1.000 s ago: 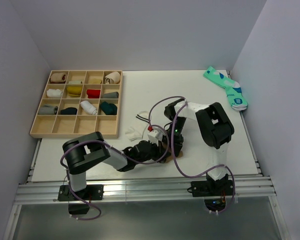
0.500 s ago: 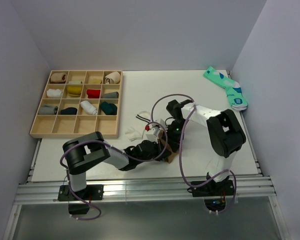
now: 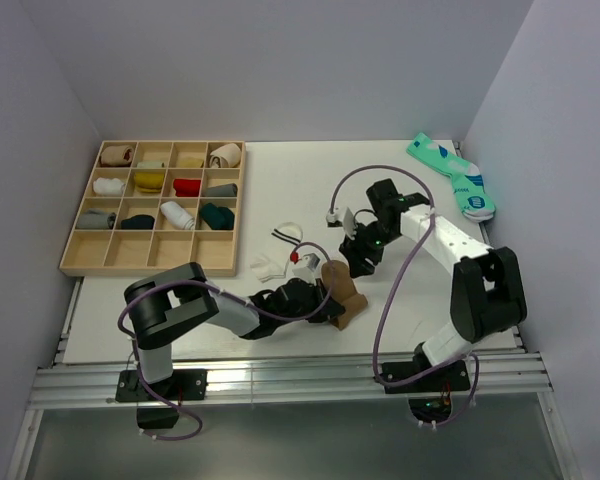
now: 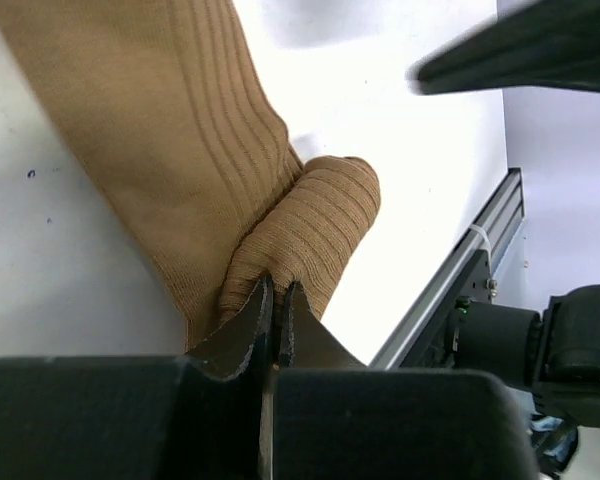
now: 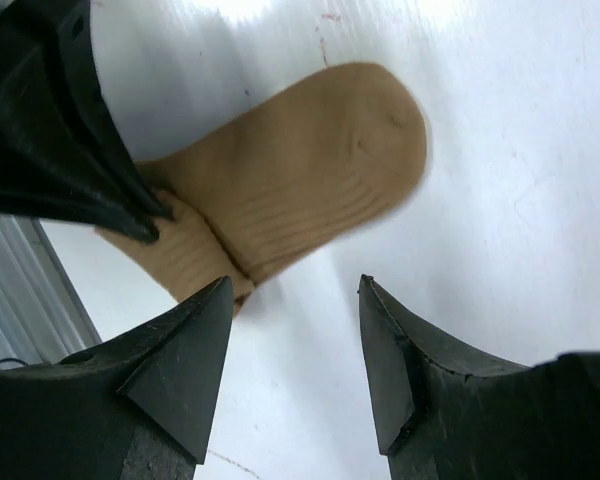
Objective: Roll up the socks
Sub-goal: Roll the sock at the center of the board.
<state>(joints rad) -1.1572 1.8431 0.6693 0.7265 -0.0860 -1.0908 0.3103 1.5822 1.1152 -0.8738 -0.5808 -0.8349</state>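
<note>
Midway through rolling, the left gripper (image 4: 277,303) pinches the folded end of the tan sock (image 4: 310,220) at lower centre, the right gripper (image 5: 292,300) hovers open and empty above; next, probably, another turn of the fold

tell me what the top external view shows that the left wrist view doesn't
Only top external: the wooden tray holding rolled socks at the far left, the teal pair in the far right corner, and the white sock near the middle of the table. Only left wrist: the left fingers pinched shut on the folded end of the tan sock, with its ribbing up close. Both: the tan sock lying on the table.
</note>
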